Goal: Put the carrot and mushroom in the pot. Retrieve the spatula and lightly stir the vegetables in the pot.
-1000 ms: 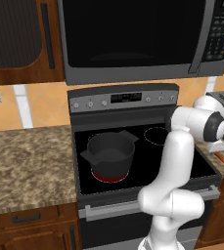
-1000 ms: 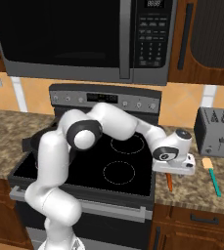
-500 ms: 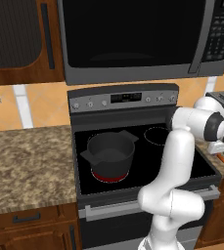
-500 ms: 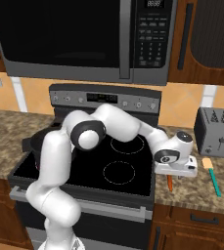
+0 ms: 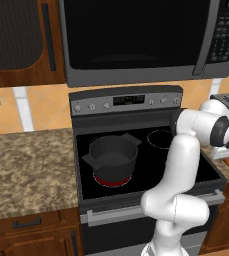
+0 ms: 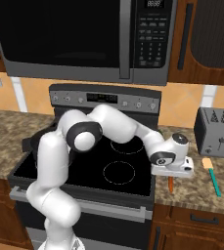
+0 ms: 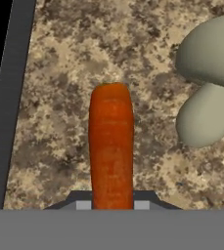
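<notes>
On stove, pot (image 5: 113, 155) empty, carrot (image 7: 111, 146) and mushroom (image 7: 209, 80) on counter (image 7: 74, 58)

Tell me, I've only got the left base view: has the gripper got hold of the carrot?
Observer: In the hand view the gripper has its tips against both sides of the carrot, which appears to lie on the counter.
Operator: Where's the mushroom?
Observer: The mushroom lies on its side on the counter, beside the carrot but not touching it.
Operator: And the spatula?
Observer: In the right base view the spatula lies on the counter in front of the toaster.
</notes>
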Controlling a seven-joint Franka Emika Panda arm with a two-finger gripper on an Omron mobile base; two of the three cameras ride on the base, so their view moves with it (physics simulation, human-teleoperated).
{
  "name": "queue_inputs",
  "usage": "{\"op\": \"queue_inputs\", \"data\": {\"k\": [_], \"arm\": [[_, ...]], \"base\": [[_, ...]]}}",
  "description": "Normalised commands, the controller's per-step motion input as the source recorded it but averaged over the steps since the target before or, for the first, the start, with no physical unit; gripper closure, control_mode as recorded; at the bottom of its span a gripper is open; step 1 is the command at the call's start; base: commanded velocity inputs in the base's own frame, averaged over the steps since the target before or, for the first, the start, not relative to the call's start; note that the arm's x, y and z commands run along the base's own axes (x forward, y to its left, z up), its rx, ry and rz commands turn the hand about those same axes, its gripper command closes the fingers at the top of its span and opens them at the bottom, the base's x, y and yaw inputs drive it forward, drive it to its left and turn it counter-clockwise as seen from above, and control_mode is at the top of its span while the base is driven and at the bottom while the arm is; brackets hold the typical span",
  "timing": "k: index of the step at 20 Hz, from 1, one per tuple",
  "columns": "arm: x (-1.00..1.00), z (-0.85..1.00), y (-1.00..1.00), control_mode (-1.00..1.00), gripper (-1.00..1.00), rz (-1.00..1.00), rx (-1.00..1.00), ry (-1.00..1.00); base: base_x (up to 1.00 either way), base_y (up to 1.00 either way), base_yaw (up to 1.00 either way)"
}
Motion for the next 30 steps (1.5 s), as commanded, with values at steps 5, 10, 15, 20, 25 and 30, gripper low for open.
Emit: {"op": "queue_inputs", "data": {"k": [5, 10, 15, 20, 25, 30], "arm": [[-0.01, -0.34, 0.38, -1.00, 1.00, 0.00, -0.11, 0.00], [-0.07, -0.08, 0.00, -1.00, 1.00, 0.00, 0.00, 0.00], [-0.40, 0.42, 0.06, -1.00, 1.00, 0.00, 0.02, 0.00], [-0.60, 0.49, 0.24, -1.00, 1.00, 0.00, 0.01, -0.02], [-0.47, 0.52, 0.48, -1.00, 1.00, 0.01, 0.00, -0.04], [-0.45, 0.40, 0.82, -1.00, 1.00, 0.06, 0.00, -0.07]], "base": [[0.00, 0.00, 0.00], [0.00, 0.00, 0.00], [0.00, 0.00, 0.00], [0.00, 0.00, 0.00], [0.00, 0.00, 0.00], [0.00, 0.00, 0.00]]}}
